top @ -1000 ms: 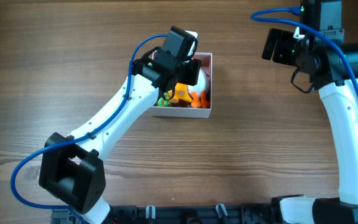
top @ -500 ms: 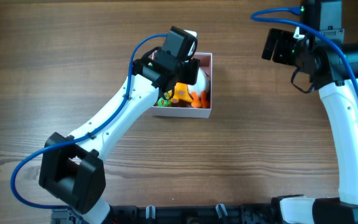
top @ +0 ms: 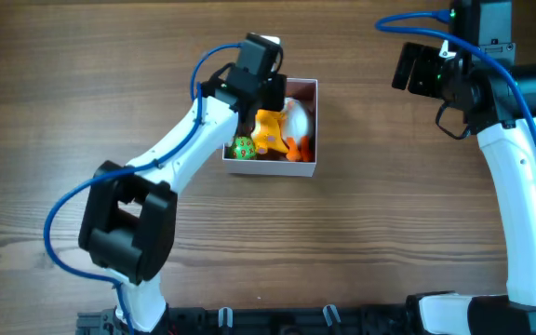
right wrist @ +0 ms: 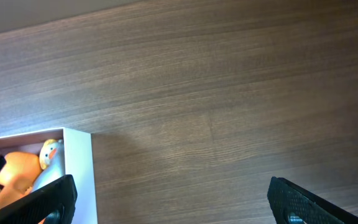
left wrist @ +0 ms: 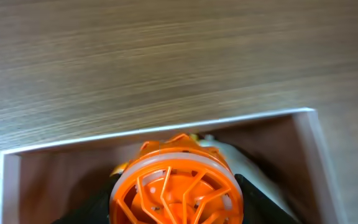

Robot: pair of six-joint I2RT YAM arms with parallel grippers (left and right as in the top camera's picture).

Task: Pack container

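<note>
The container point(top: 303, 171) is a square white-walled box at the table's middle. It holds a green ball point(top: 242, 149), a yellow-orange toy point(top: 268, 130) and a white duck point(top: 297, 116) with orange feet point(top: 296, 149). My left gripper point(top: 266, 93) hangs over the container's far-left part. In the left wrist view it point(left wrist: 176, 200) is shut on a round orange spoked toy point(left wrist: 176, 183), held over the container's inside near its far wall point(left wrist: 166, 129). My right gripper point(top: 417, 70) is far right; in its wrist view it point(right wrist: 182, 202) is open and empty above bare wood.
The right wrist view shows the container's white wall point(right wrist: 78, 171) and the duck point(right wrist: 50, 158) at its lower left. Bare wooden table point(top: 408, 223) surrounds the container on all sides. The right arm stands along the right edge.
My left arm has swung so its wrist sits further back and left over the container, uncovering more of the toys inside. The right arm has not moved.
</note>
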